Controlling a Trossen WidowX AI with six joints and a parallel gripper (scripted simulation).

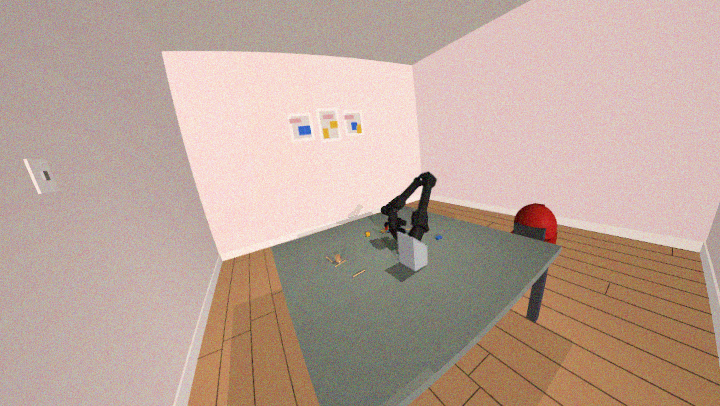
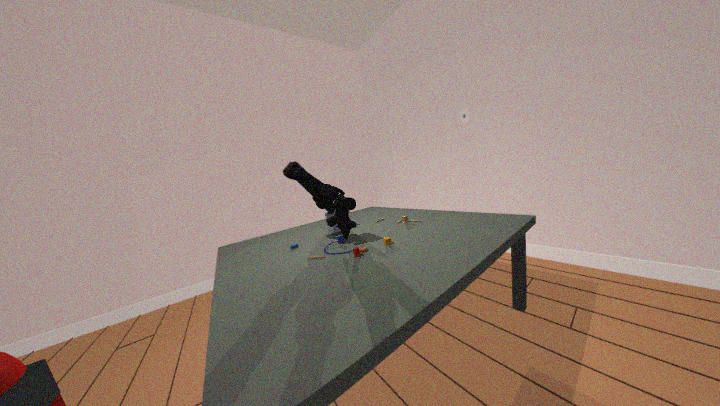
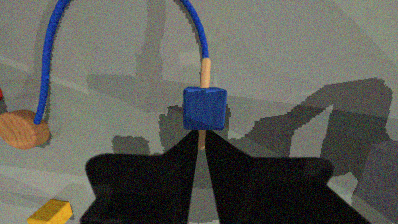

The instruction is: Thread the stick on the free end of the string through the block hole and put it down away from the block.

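Table: the layout is borne by the grey-green top (image 1: 352,327) (image 2: 262,322) (image 3: 280,40), on which everything must be kept.
Arm: the black arm (image 1: 428,201) (image 2: 312,186) is bent down over the work, presumably so that a low pull can be made.
Gripper: the jaws (image 1: 396,235) (image 2: 345,237) are closed on the stick's leading end, just beside the block; the grip is probably placed there because only that end can be drawn onward.
String: a wide blue loop (image 2: 325,248) (image 3: 47,65) is left between button and stick, seemingly slack enough for a pull.
Block: the blue block (image 2: 341,240) (image 3: 205,108) is threaded by the stick; it could be dragged if the hole binds.
Button: the round wooden button (image 1: 382,231) (image 2: 363,249) (image 3: 24,130) anchors the string, apart from the block.
Stick: the thin stick (image 3: 205,73) juts from both sides of the hole, string end behind. A straight, gentle pull seems called for, then release well apart.
Yellow piece: this small distractor (image 1: 368,234) (image 2: 387,241) (image 3: 51,212) is best avoided.
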